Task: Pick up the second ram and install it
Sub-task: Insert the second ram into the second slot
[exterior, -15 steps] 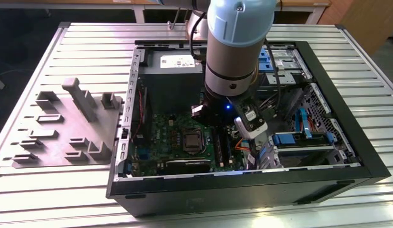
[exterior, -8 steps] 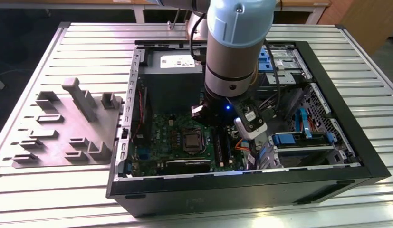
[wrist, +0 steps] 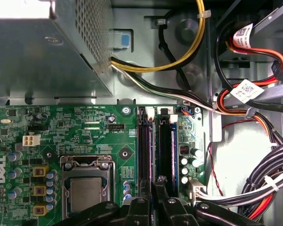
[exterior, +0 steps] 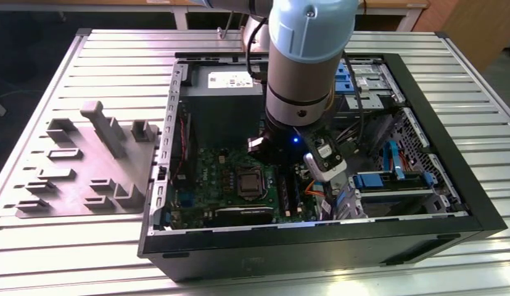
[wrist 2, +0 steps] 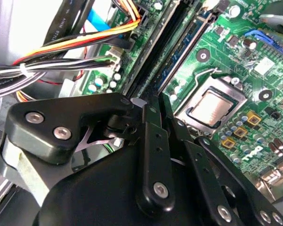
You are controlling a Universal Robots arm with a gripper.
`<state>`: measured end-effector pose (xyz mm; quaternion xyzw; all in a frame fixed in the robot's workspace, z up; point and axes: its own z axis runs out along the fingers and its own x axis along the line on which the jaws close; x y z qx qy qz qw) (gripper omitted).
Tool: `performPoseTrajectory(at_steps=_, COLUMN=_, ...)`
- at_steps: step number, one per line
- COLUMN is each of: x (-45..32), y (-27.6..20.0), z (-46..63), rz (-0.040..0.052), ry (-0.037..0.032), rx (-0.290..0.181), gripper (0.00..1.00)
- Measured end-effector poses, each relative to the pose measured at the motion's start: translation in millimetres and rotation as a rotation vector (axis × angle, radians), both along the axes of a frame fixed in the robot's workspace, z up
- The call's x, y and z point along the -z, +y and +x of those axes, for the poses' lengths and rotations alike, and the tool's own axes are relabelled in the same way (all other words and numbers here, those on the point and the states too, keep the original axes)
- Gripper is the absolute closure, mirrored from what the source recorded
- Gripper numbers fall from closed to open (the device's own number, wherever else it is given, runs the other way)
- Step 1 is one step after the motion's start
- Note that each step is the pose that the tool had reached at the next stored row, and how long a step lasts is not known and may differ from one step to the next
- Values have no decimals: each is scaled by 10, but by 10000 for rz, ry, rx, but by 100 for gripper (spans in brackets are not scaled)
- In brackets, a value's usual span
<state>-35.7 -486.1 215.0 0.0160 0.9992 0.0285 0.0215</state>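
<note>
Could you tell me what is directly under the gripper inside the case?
The gripper sits over the black memory slots beside the processor socket on the motherboard. Its body covers part of the slots.

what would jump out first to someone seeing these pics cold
The big robot arm plunging into the open computer case on the slatted metal table dominates the exterior view. In both wrist views the black claw sits low over the long black memory slots on the green motherboard, beside the metal-capped processor socket. A bundle of orange, red, yellow and black cables runs along the case wall past the slots.
</note>
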Motion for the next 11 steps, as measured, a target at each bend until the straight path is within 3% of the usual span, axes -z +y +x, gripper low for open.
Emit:
performPoseTrajectory(at_steps=4, x=-18, y=0, z=0, rz=-3, ry=0, rx=0, gripper=81)
performPoseTrajectory(at_steps=11, x=-162, y=0, z=0, rz=-3, ry=0, rx=0, gripper=81)
